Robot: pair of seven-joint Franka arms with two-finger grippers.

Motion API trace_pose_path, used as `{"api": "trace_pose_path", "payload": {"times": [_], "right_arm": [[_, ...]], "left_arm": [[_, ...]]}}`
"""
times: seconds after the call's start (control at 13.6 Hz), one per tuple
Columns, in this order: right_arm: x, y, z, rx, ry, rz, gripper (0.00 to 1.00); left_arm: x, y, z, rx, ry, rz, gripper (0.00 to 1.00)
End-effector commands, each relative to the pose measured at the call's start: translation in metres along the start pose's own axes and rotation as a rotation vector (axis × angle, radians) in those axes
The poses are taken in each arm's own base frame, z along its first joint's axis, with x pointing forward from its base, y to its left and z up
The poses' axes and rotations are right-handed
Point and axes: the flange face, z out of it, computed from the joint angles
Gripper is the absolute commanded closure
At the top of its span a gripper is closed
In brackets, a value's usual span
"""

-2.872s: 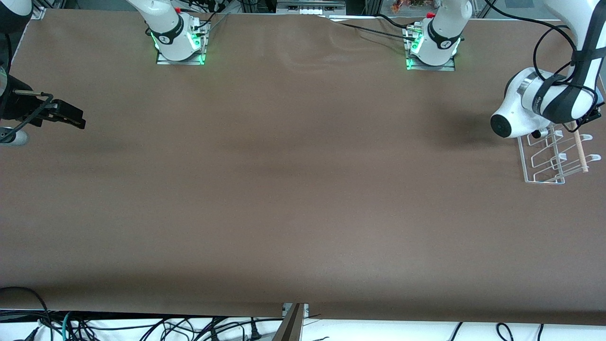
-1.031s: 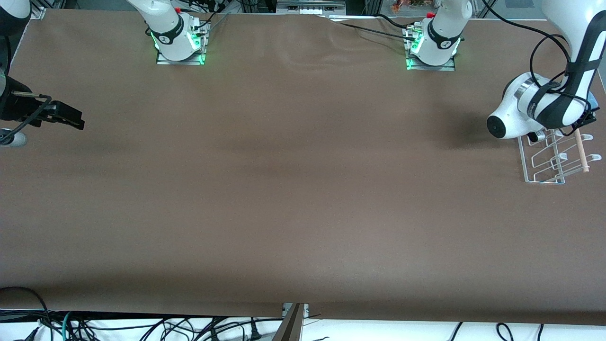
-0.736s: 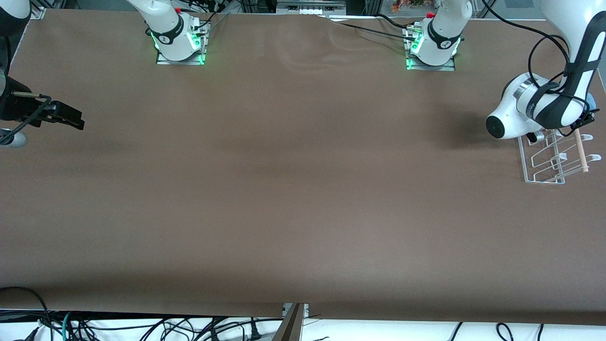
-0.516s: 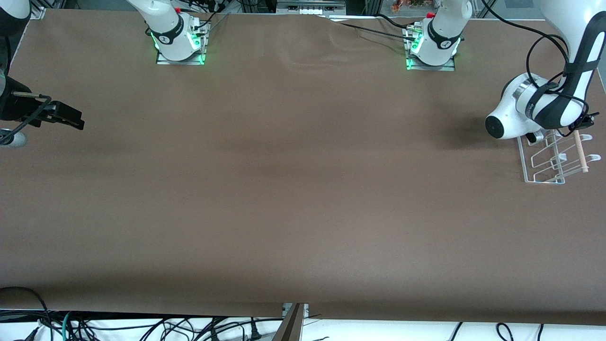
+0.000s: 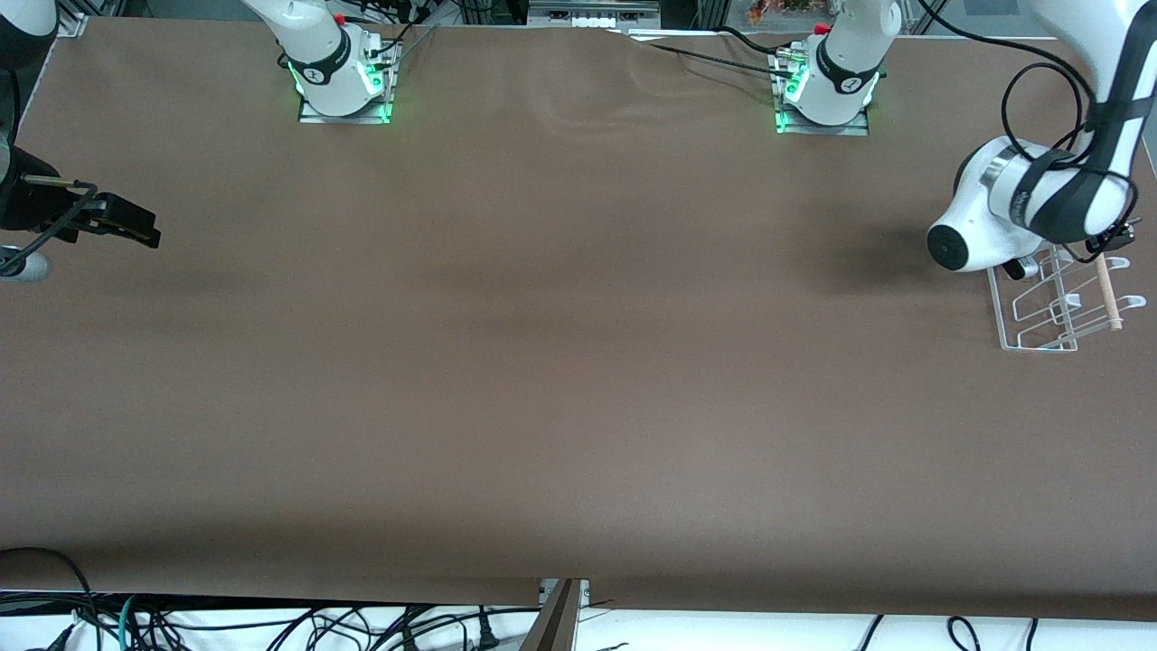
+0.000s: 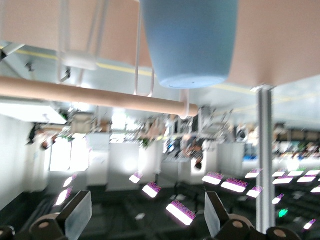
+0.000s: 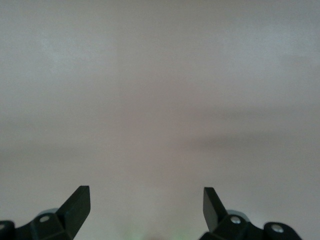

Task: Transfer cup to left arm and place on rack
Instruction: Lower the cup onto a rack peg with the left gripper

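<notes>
From my station, the left gripper (image 6: pixel 145 220) hung over the rack (image 5: pixel 1058 303) at the right edge of the front view, its fingers (image 6: pixel 77 215) spread apart with nothing between them. In the left wrist view the cup (image 6: pixel 189 42) sat clear of those fingers at the top of the frame, among the rack's wire loops just beside the dowel (image 6: pixel 95 95). The right gripper (image 7: pixel 145 210) waited at the left edge of the front view over the table (image 5: pixel 542 362), fingers apart and empty.
</notes>
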Motion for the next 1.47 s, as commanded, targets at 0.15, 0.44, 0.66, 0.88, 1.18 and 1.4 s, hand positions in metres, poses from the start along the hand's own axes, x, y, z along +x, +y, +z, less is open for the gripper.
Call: {"api": "trace_pose_path", "payload": {"times": [0.15,0.44,0.66,0.88,1.18,1.4], "right_arm": [[-0.002,0.001,-0.002,0.003,0.002,0.013,0.0],[-0.002,0.002,-0.002,0.003,0.002,0.015,0.0],[-0.002,0.003,-0.002,0.003,0.003,0.016,0.0],[-0.002,0.003,-0.002,0.003,0.003,0.016,0.0],[-0.002,0.003,-0.002,0.003,0.003,0.018,0.0],[-0.002,0.003,-0.002,0.003,0.003,0.016,0.0]], "left_arm": [[-0.082,-0.042,-0.085,-0.221,0.282,-0.087,0.0],[-0.148,-0.064,-0.169,-0.368,0.57,-0.171,0.0],[-0.191,-0.068,-0.215,-0.403,0.678,-0.169,0.0],[-0.206,-0.056,-0.254,-0.391,0.776,-0.179,0.0],[-0.221,-0.037,-0.293,-0.489,0.825,-0.418,0.0],[-0.233,-0.025,-0.307,-0.513,0.939,-0.563,0.0]]}}
